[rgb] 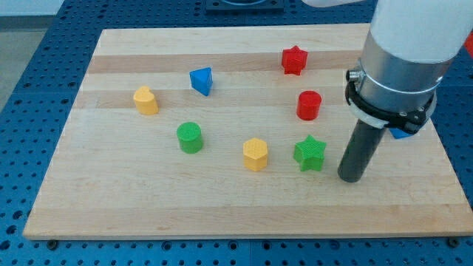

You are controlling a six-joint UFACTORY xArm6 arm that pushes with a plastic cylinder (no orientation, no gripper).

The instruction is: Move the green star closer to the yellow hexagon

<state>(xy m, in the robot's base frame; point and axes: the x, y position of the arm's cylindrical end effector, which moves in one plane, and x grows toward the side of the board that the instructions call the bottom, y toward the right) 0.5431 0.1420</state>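
One wooden board carries every block; my tip rests on it, a bare rod grasping nothing; green star sits just to the tip's left, apart; yellow hexagon lies beyond the star, farther left

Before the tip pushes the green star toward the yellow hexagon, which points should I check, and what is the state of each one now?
1. My tip on the side of the green star away from the yellow hexagon: ok.
2. Tip touching the star: not ok, a gap shows.
3. Path between star and hexagon free of blocks: ok.
4. Red cylinder clear of the push line: ok.
5. Blue block behind the arm, shape: cannot tell.
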